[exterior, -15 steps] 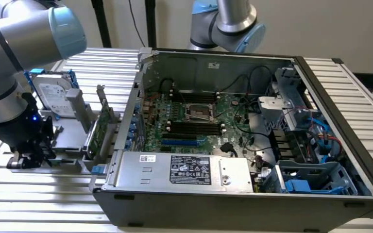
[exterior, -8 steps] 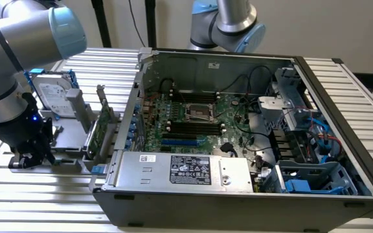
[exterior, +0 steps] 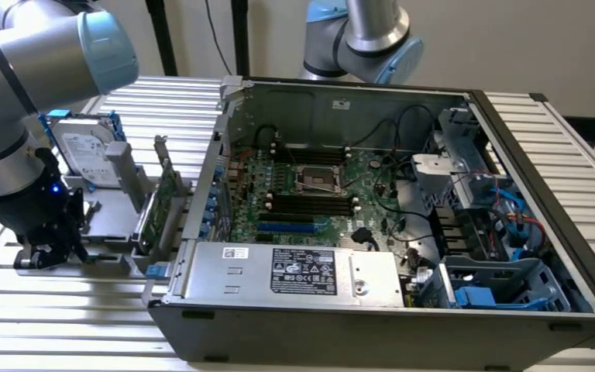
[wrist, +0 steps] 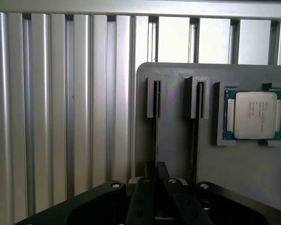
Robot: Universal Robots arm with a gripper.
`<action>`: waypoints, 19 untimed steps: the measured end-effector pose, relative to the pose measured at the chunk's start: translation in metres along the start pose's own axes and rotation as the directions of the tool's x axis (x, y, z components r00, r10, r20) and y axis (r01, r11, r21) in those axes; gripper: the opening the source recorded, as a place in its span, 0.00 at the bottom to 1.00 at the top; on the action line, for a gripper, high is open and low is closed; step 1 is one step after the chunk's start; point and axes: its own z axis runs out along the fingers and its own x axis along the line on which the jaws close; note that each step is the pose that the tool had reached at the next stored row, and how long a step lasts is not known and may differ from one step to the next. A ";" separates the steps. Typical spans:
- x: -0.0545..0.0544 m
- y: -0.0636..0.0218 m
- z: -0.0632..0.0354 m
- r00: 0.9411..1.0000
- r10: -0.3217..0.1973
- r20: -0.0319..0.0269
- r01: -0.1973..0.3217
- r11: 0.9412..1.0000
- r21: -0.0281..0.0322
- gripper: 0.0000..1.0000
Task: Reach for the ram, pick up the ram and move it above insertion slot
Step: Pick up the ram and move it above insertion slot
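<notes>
the gripper [wrist: 156, 167] pinches the thin ram [wrist: 155, 126] standing edge-on in its grey holder [wrist: 173, 140]; cpu [wrist: 255, 115] print unreadable.

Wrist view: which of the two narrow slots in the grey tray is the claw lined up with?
The far slot, away from the square chip: the claw sits on its line, while the near slot beside the chip stands free.

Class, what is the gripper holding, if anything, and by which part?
The gripper appears to pinch the ram by its thin top edge, in the holder's slot.
</notes>
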 end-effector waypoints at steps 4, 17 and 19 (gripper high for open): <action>0.000 0.0000 0.0000 1.000 0.000 0.000 0.000 1.000 0.000 0.13; 0.000 0.0001 -0.0075 1.000 0.000 0.000 0.000 1.000 0.000 0.13; 0.000 0.0001 -0.0126 1.000 0.000 0.000 0.000 1.000 0.000 0.13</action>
